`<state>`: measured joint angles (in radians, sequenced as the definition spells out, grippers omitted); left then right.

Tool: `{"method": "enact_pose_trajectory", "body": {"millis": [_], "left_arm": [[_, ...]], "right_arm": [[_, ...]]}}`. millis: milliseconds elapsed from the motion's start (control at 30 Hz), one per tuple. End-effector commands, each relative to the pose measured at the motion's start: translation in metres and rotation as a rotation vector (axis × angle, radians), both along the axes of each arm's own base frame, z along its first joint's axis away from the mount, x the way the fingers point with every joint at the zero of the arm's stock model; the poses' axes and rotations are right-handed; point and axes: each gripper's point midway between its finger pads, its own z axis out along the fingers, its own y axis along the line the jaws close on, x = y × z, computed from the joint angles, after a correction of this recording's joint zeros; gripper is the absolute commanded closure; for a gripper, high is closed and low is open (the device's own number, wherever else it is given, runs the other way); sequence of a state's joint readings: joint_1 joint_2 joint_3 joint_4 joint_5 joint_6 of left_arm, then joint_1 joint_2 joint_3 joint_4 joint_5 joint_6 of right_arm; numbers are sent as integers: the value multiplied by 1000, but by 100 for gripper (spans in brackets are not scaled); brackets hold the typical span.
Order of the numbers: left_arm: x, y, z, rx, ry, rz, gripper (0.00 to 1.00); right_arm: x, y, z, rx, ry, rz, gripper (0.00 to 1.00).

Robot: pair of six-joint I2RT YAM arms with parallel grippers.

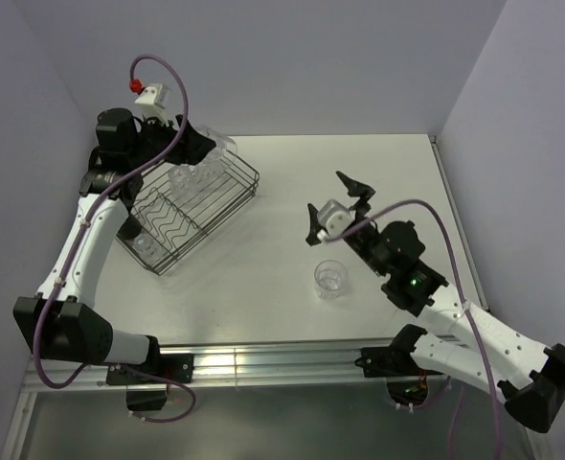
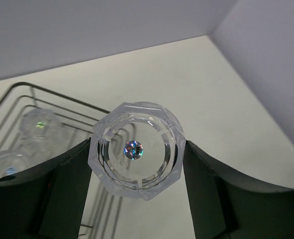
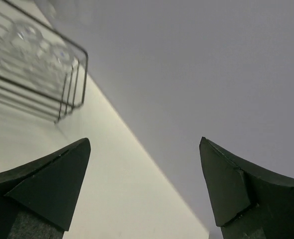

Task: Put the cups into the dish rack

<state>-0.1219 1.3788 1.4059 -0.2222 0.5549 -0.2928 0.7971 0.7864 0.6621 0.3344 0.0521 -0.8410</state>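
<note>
Loading part done. Left gripper point(image 2: 137, 162) clamped on held tumbler point(image 2: 136, 149), over far corner of dish rack point(image 1: 248, 167). Racked tumblers point(image 2: 37, 124) inside, count unclear. Loose tumbler point(image 1: 329, 278) stood on table point(image 1: 292, 163), unloaded. Right gripper point(image 3: 144, 143) spread wide, empty. Mug unseen.

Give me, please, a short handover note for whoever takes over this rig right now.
Left gripper: shut on a clear ribbed tumbler, held over the far edge of the wire dish rack.
Right gripper: open, empty, raised above the table.
Done: three clear tumblers appear to sit in the rack.
Left: set the held tumbler into the rack, then fetch the last tumbler, upright on the table by the right arm. No mug is visible.
</note>
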Motion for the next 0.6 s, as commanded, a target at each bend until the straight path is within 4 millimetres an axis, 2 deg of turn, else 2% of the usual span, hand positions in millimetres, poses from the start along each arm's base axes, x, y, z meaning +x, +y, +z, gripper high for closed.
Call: {"method": "enact_pose_trajectory", "body": {"millis": [0,33,67,133,167,233,267,433,567], "left_arm": [[19,20,2,220,-141,146,100],[21,17,-2,261,-155,184,100],[23,14,-9,303,-179,190,100],[23,8,-16,359,-199,199,100],[26,8,-25,381,-186,206,100],[32,6,-42,414,-157,212,100],[36,11,-46,443,-152,236,100],[46,14,-75,500,-115,245,100],[51,12,-89,505,-86,239,100]], "right_arm": [[28,-26,-20,7,227,-141,1],[36,-35,-17,39,268,-173,0],[41,-39,-36,1,346,-197,0],[50,-51,-41,31,409,-245,0],[53,-54,-55,10,463,-260,0],[57,-58,-61,39,522,-283,0],[59,-61,-72,35,571,-302,0],[66,-66,-94,111,733,-331,0],[68,-71,-106,143,831,-344,0]]}}
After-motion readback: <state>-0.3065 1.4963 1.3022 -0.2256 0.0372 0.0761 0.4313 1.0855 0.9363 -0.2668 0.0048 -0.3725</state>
